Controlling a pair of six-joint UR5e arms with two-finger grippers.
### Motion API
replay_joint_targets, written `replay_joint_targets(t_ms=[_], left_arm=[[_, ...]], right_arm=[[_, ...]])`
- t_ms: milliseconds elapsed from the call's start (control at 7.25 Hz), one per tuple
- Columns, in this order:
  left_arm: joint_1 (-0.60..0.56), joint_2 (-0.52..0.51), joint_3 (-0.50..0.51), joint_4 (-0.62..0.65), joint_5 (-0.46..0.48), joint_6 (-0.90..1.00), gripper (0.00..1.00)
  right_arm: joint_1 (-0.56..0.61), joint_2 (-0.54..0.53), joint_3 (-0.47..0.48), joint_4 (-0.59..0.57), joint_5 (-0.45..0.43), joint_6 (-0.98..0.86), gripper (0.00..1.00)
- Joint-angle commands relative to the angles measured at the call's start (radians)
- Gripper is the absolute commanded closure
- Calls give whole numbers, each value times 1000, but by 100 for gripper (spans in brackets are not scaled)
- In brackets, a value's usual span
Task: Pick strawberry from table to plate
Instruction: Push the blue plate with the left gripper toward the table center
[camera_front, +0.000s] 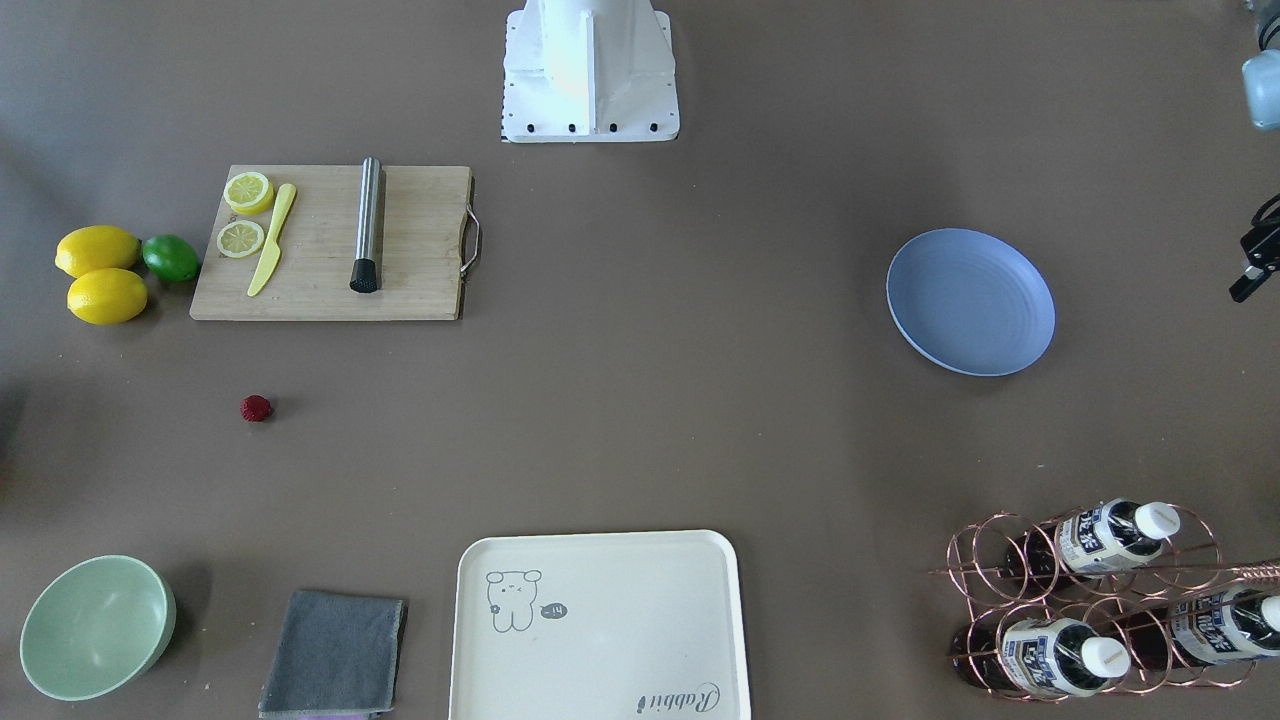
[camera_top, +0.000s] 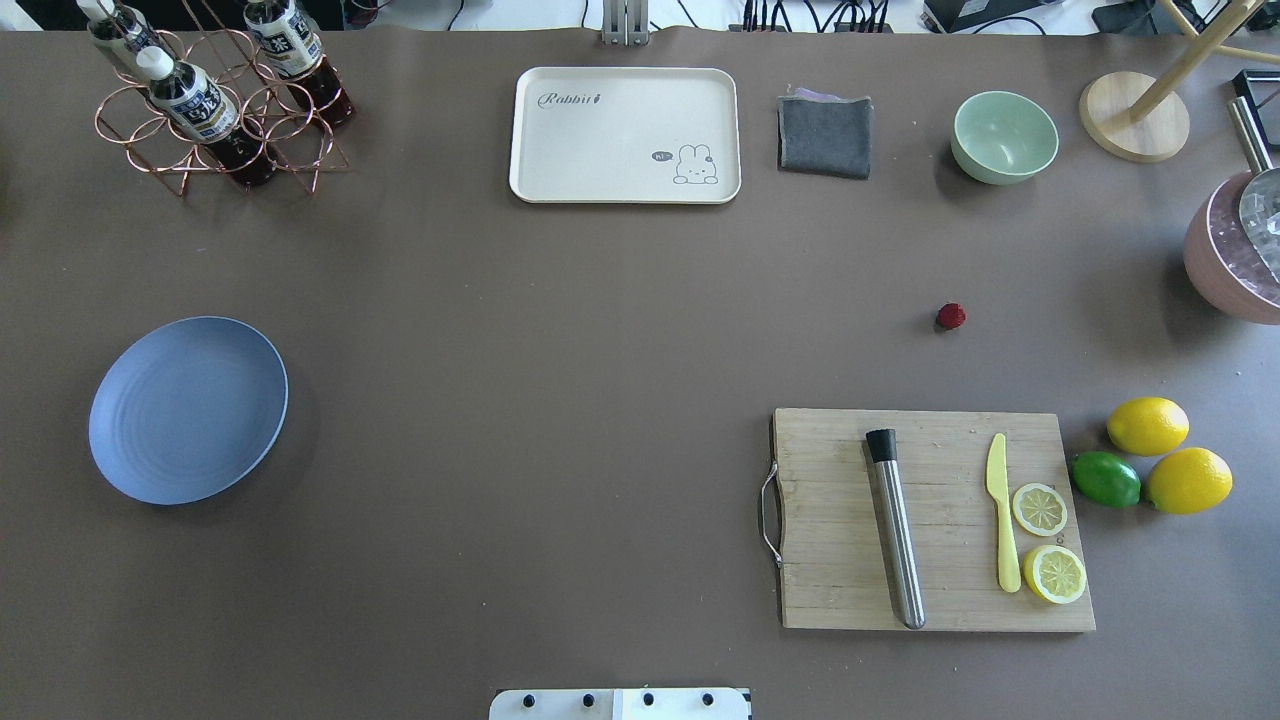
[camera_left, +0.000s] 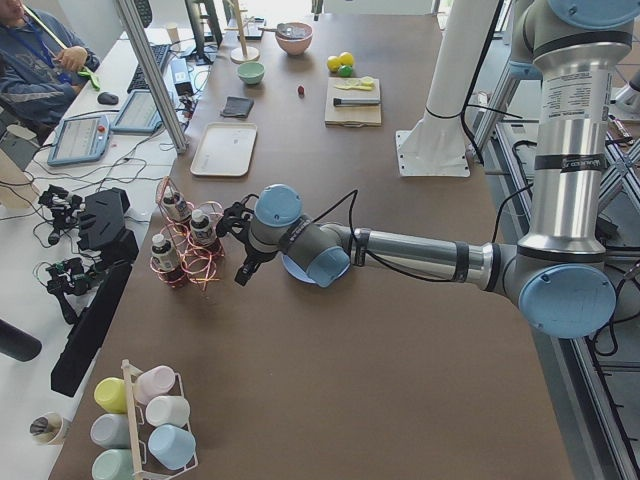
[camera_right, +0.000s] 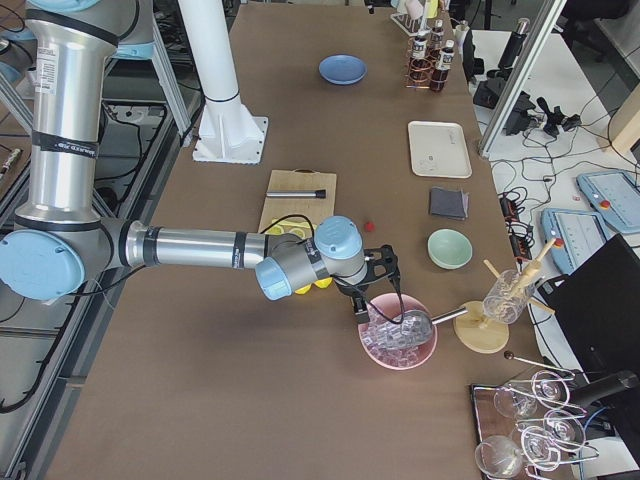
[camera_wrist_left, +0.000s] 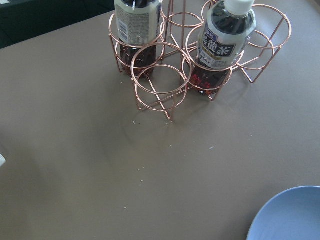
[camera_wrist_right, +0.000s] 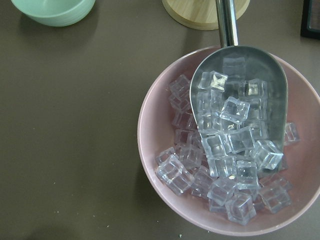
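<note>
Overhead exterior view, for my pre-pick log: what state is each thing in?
strawberry: lying on the table, not gripped.
plate: empty.
mint-green bowl: upright, empty.
cream tray: empty.
grey cloth: folded.
lemon halves: cut faces up, on the cutting board.
bottles: capped.

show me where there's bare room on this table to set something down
The widest bare stretch lies mid-table, between the plate, the cream tray and the cutting board. Bare too around the strawberry. Crowded: the bottle rack corner and the lemons beside the board.
</note>
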Motion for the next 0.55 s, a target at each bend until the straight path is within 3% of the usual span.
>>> replay_joint_targets(t_ms=[0,276,414], left_arm=[[101,3,114,-196,5,-172,2],[264,13,178,-396,102,-379,2],[299,13,182,-412,103,-405,2]], right_arm=[[-35,-3,1,35,-2,112,1],[-52,-25,-4,115,-2,126,0],[-52,-31,-4,123,-1,122,0]])
